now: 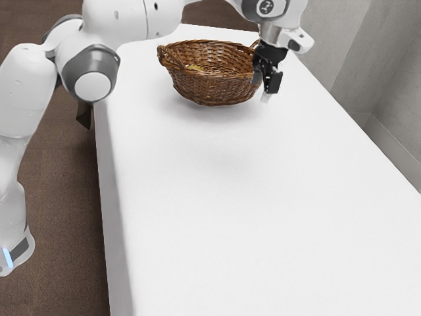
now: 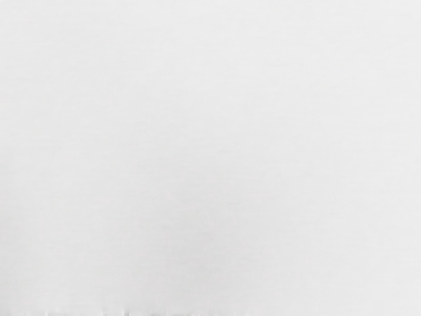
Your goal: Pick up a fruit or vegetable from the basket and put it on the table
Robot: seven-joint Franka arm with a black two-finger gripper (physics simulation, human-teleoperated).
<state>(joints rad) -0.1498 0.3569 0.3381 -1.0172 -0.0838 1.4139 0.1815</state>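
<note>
One yellowish item point(image 1: 195, 68) is seen inside a wicker basket point(image 1: 214, 90), beside the gripper point(image 1: 267, 80).
Both are parted by woven wall; grip width cannot be told.

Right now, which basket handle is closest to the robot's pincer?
The handle toward the exterior view's right, just beside the pincer. The other handle is across the basket, farther away.

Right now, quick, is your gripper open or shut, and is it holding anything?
Gripper: I can't tell whether it's open, shut or holding something.
</note>
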